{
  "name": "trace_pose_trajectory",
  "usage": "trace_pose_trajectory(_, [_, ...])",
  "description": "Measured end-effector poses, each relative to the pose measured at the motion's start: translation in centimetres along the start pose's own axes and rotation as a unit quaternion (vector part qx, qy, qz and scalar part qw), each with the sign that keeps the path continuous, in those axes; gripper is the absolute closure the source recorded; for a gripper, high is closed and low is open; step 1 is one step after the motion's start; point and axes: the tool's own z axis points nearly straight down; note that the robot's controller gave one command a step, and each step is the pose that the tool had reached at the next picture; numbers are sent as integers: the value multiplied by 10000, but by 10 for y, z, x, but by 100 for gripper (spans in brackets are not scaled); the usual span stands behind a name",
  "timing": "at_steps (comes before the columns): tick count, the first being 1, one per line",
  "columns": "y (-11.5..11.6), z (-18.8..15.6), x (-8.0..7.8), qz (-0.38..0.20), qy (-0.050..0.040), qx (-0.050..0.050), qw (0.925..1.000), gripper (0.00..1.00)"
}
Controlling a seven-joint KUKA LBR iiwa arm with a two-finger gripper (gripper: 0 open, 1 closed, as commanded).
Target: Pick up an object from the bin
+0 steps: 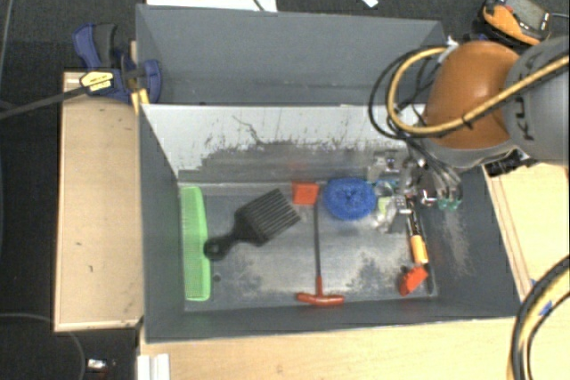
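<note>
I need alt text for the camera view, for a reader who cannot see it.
The gripper hangs low at the right of the grey bin, just right of a blue crumpled lump. Farther left lie an orange block, a black brush and a green comb; an orange-handled tool lies below the gripper.

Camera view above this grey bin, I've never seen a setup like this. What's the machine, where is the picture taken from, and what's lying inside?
The picture is taken from above the bin, slightly to one side. The big grey and orange shape on the right is a robot arm reaching in. Its grasping part, the end effector, is down in the bin's right part, beside a blue lumpy thing. On the bin's floor lie a green comb at the left, a black brush, a small orange-red block, a thin rod with a red cross handle, and an orange-handled tool at the right. Whether the end effector holds anything, I cannot tell.
</note>
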Motion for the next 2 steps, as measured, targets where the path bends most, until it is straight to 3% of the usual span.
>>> trace_pose_trajectory(1, [0, -4, -2, -6, -39, 3, 10000, 0])
trace_pose_trajectory(2, [6, 65, -14, 259, -39, -3, 9997, 0])
